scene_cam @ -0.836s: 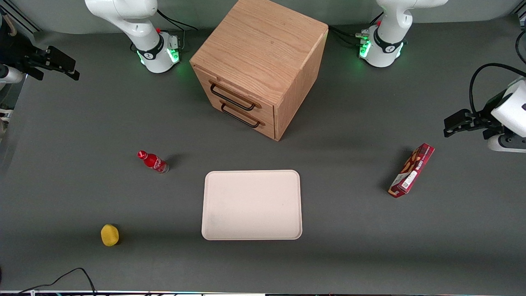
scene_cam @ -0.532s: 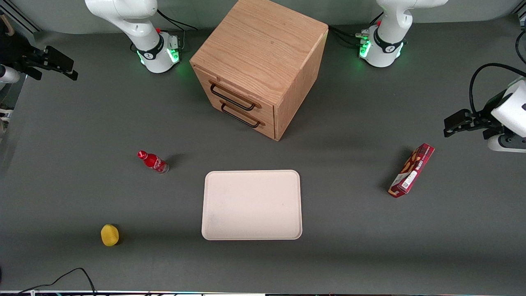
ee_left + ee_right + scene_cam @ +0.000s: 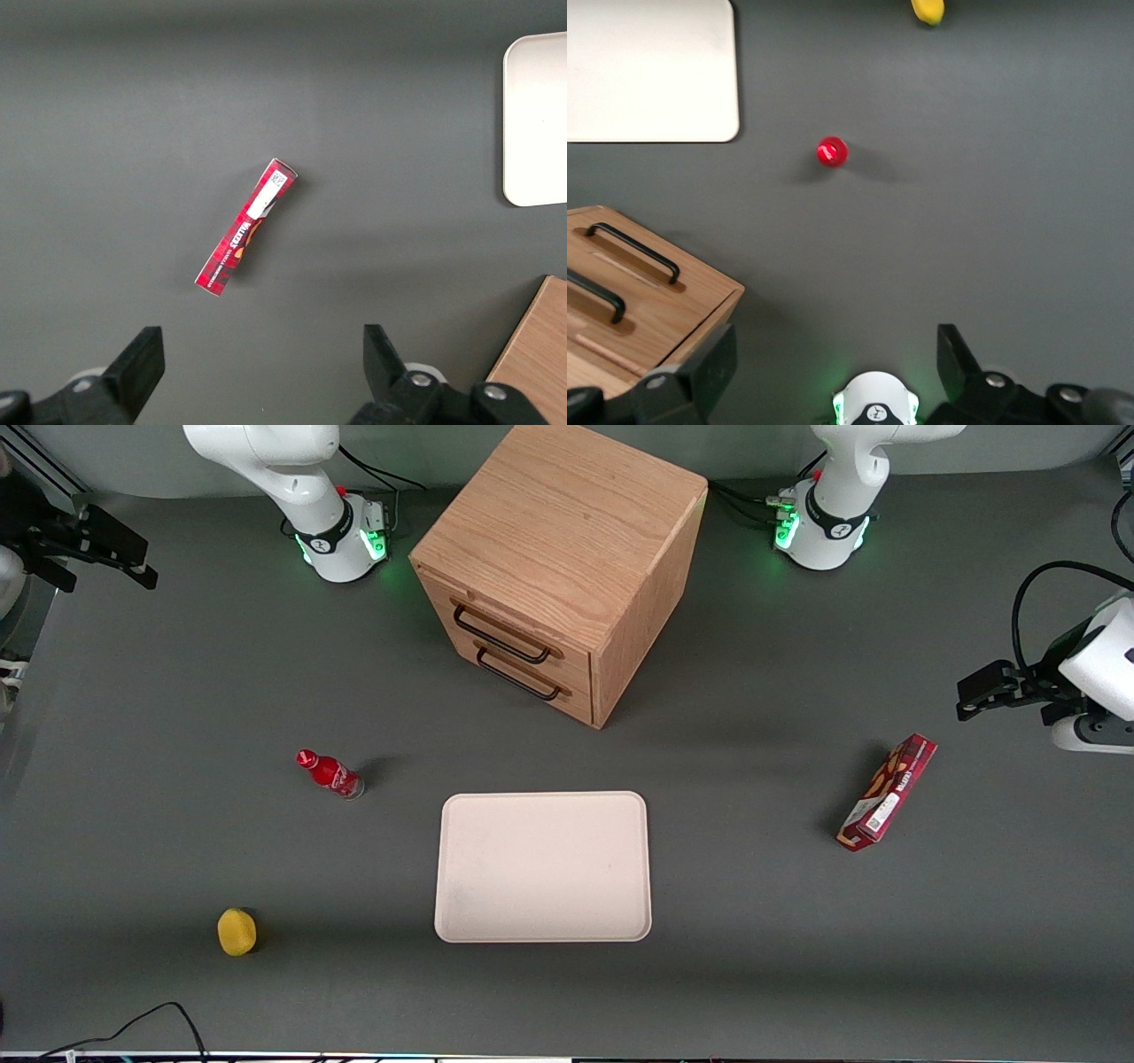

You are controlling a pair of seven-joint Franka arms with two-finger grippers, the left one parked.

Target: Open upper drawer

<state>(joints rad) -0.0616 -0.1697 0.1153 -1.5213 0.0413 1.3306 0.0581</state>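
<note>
Front view: hand (image 3: 89,545), fingers apart, has drifted farther from the shut upper drawer (image 3: 514,633).

Gripper (image 3: 833,372) high over table, jaws wide apart; upper drawer (image 3: 633,252) closed; red bottle (image 3: 832,151) upright.

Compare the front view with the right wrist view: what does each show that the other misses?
Only the front view shows the red snack box and the cabinet's top. Only the right wrist view shows the gripper from close by, its fingers open, high above the table, far from the upper drawer. Both share the closed drawers, the red bottle, the yellow object and the tray.
</note>
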